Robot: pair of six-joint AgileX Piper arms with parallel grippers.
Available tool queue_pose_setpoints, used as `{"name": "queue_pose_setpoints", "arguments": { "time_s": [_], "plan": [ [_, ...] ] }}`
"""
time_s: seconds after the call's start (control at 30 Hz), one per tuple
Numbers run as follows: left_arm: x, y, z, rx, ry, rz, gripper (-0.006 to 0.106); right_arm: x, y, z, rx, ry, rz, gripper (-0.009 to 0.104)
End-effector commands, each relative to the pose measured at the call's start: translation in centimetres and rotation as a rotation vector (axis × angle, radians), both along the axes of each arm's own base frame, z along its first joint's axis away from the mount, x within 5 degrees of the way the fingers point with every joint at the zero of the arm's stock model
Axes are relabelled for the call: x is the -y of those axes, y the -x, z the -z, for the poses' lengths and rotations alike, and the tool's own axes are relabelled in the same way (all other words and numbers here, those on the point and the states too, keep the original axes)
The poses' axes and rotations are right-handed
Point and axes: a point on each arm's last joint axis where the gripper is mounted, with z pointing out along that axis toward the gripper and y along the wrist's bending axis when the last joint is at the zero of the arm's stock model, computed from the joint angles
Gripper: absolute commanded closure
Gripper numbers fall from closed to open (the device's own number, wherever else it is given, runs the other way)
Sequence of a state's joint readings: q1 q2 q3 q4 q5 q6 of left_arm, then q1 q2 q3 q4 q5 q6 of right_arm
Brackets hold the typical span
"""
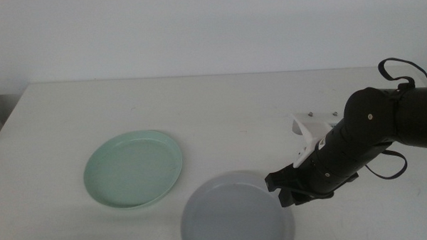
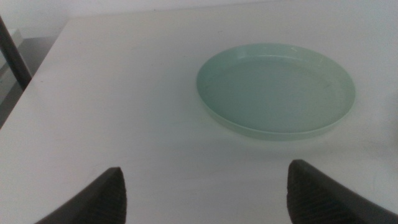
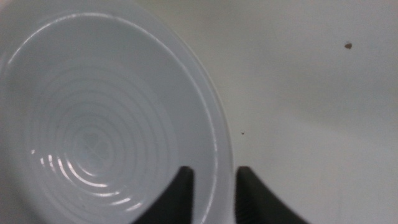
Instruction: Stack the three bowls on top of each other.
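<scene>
Grey bowl (image 1: 234,213) has its right rim loosely between the right pincer's (image 1: 281,191) jaws.

You've got a white table (image 1: 199,106) with square far corners, set against a plain white wall (image 1: 196,28). Light is soft and even, shadows faint. At the table's left edge you can see a dark floor strip and a dark leg-like bar (image 2: 12,53).

Cut-off and hidden parts

The pale grey bowl (image 1: 234,212) runs past the middle view's bottom edge, and the right gripper (image 1: 286,191) covers part of its rim. The left gripper (image 2: 205,190) shows only its jaw tips. A white piece (image 1: 308,134) behind the right arm is unclear.
</scene>
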State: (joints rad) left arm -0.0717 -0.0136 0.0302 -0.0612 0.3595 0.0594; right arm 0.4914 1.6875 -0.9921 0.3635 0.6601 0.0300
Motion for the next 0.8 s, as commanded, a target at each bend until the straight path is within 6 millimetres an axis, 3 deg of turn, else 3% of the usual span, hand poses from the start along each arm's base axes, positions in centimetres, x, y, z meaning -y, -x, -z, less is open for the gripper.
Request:
{"name": "queue_pose_setpoints", "arguments": {
  "time_s": [0.0, 0.07, 0.13, 0.3, 0.4, 0.53, 0.77],
  "plan": [
    [0.0, -0.1, -0.8, 0.084, 0.02, -0.008, 0.015, -0.1, 0.0, -2.1, 0.064, -0.033, -0.009, 0.064],
    [0.0, -0.1, -0.8, 0.084, 0.02, -0.008, 0.015, -0.1, 0.1, -3.0, 0.064, -0.041, -0.019, 0.057],
    [0.0, -0.1, -0.8, 0.084, 0.02, -0.008, 0.015, 0.0, 0.2, -6.0, 0.117, -0.078, -0.029, 0.049],
    [0.0, -0.1, -0.8, 0.084, 0.02, -0.008, 0.015, 1.2, 2.2, -13.4, 0.321, -0.124, -0.116, 0.047],
    [0.0, -0.1, -0.8, 0.084, 0.02, -0.008, 0.015, 2.4, 4.1, -16.9, 0.447, -0.134, -0.144, 0.047],
    [0.0, -0.1, -0.8, 0.084, 0.02, -0.008, 0.015, 4.4, 7.3, -20.2, 0.576, -0.133, -0.165, 0.047],
    [0.0, -0.1, -0.8, 0.084, 0.02, -0.008, 0.015, 8.0, 13.6, -24.0, 0.768, -0.093, -0.249, 0.047]
  ]
}}
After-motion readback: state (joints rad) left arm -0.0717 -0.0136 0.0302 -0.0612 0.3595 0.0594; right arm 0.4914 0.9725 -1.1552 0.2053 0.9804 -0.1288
